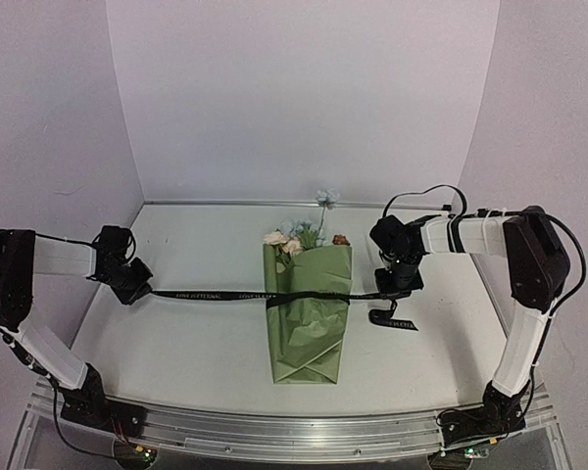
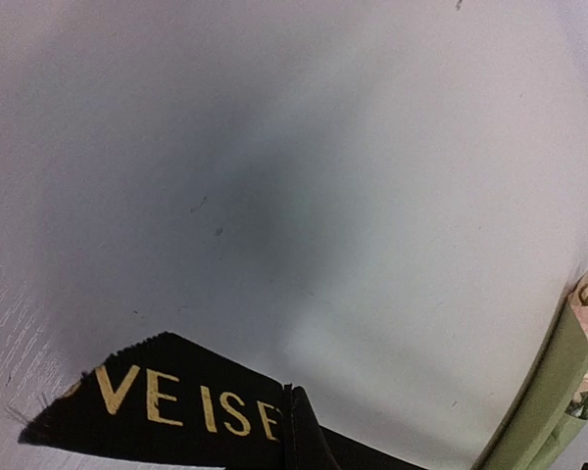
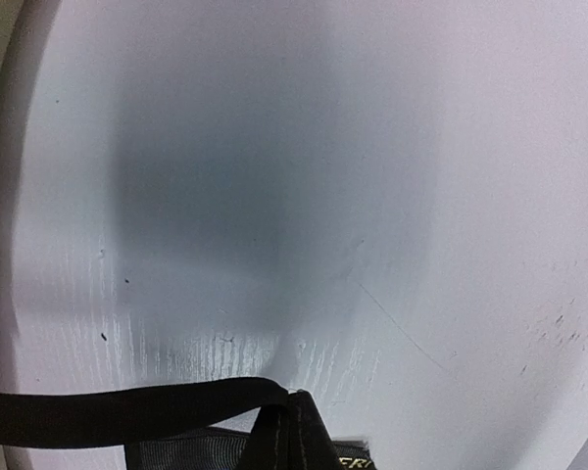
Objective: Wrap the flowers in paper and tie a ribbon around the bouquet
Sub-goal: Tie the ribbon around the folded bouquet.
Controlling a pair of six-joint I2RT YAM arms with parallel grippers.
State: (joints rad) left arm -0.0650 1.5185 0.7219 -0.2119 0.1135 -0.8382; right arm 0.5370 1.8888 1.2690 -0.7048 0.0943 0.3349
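Your left claw (image 1: 142, 287) is clenched on one end of the black ribbon (image 1: 211, 293), low over the left side of the white table (image 1: 176, 343). Your right claw (image 1: 397, 286) is clenched on the same ribbon at the other side. In the left wrist view you can see the short frayed end with gold letters poking out past the finger. Past your right claw the spare length curls onto the table just beside it.

Between the two claws lies the bouquet (image 1: 307, 338), its folded narrow end nearest the arm bases and its wide end pointing toward the back wall (image 1: 304, 98). The ribbon runs straight and taut from claw to claw, crossing over the top of the green paper (image 1: 314, 269) about halfway along.

Farther back, the flowers (image 1: 286, 241) stick out of the wide end: cream and pale blue blooms bunched at the left, a brownish one at the right, and one pale blue bloom on a thin stem reaching farthest toward the wall.
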